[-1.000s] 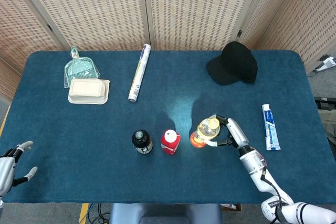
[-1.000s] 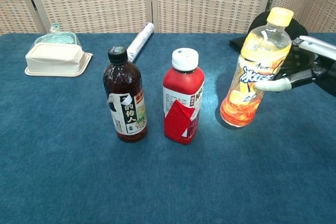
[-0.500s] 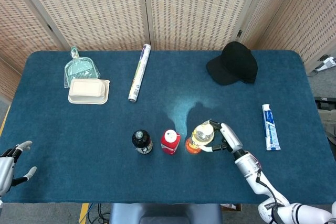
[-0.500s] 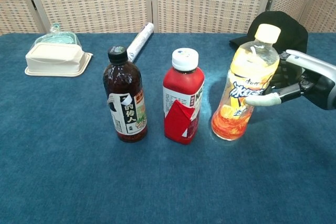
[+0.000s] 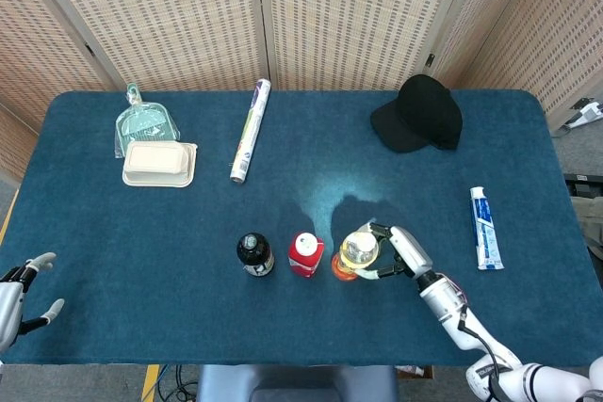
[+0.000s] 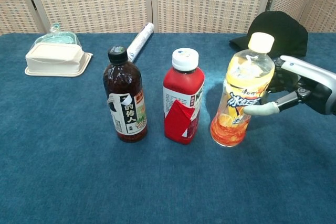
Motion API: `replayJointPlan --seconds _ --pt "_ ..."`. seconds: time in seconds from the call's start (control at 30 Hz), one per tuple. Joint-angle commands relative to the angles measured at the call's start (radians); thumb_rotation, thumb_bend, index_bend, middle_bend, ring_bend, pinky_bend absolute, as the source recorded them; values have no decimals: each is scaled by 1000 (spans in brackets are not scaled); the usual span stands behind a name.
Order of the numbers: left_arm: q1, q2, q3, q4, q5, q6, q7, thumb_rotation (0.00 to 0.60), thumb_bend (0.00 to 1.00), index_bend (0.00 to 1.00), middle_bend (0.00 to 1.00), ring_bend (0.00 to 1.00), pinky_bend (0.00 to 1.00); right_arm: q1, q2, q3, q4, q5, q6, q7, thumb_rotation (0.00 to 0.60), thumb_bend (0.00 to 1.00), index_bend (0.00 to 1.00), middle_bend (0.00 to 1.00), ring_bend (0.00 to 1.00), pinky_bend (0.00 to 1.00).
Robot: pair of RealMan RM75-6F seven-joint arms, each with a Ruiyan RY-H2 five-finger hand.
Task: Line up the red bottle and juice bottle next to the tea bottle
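Observation:
Three bottles stand in a row near the table's front. The dark tea bottle (image 5: 253,255) (image 6: 124,97) is leftmost, upright, black cap. The red bottle (image 5: 305,254) (image 6: 182,98) with a white cap stands just right of it. The juice bottle (image 5: 355,253) (image 6: 238,100), orange with a pale yellow cap, stands right of the red one with its base on the cloth, leaning slightly. My right hand (image 5: 400,251) (image 6: 294,88) grips the juice bottle from its right side. My left hand (image 5: 21,294) hangs open over the table's front left corner, holding nothing.
A black cap (image 5: 418,114) lies at the back right, a toothpaste tube (image 5: 484,226) at the right edge. A rolled paper (image 5: 251,129) lies at the back centre. A green dustpan (image 5: 143,122) and a cream box (image 5: 159,163) sit at the back left.
My right hand has carried the juice bottle leftward and down, closer to the red bottle. The other bottles and the left hand stayed put.

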Motion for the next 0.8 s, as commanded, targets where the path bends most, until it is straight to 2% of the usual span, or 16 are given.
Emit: replayJointPlan --seconds 0.03,0.1,0.23,0.5,0.67,0.8 --pt "0 0 0 1 0 -1 1 600 206 418 332 365 554 4 2 -8 11 -16 10 -2 600 102 497 413 339 567" --pt "0 -1 0 1 0 -1 1 600 206 418 332 365 554 5 4 -13 16 -26 16 -7 600 88 481 385 309 541" --pt "-1 -2 0 2 -1 -3 4 600 206 418 332 365 554 8 15 -23 14 -42 25 -23 600 58 381 324 258 498" --pt "-2 -4 1 4 -2 -7 8 600 206 418 332 365 554 -3 56 -30 -30 -59 69 -77 600 36 244 225 197 449" --pt "-3 -6 2 5 -3 -9 12 600 206 418 332 365 554 -18 116 -45 -91 -82 105 -131 600 15 164 182 174 429" --pt "-3 -6 2 5 -2 -9 15 600 206 418 332 365 554 -47 184 -60 -148 -98 150 -225 600 13 152 175 166 421"
